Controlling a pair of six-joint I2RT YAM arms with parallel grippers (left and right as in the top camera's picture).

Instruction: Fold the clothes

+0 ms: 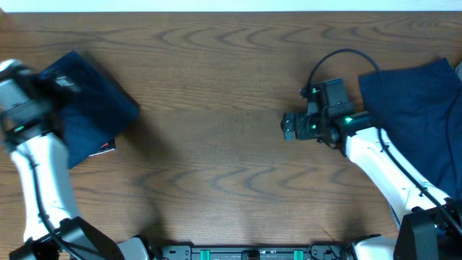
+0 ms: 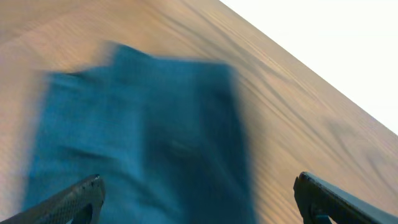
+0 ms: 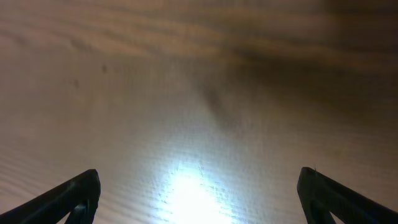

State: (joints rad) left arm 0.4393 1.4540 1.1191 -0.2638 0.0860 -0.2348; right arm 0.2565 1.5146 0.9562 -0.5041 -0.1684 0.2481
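Observation:
A folded dark navy garment (image 1: 94,108) lies at the far left of the wooden table; in the left wrist view it (image 2: 143,137) is blurred and fills the left half. My left gripper (image 2: 199,199) is open and empty well above it, one finger over the cloth and one over bare wood. In the overhead view my left gripper (image 1: 50,90) sits at the garment's left edge. A second navy garment (image 1: 415,115) lies spread at the far right, partly under my right arm. My right gripper (image 1: 289,127) is open and empty over bare wood (image 3: 199,193), left of that garment.
The wooden table (image 1: 231,166) runs between the two garments. A small red tag (image 1: 107,148) shows at the folded garment's lower edge. A black cable (image 1: 339,54) loops above the right wrist. A bright glare spot (image 3: 193,190) lies on the wood under the right gripper.

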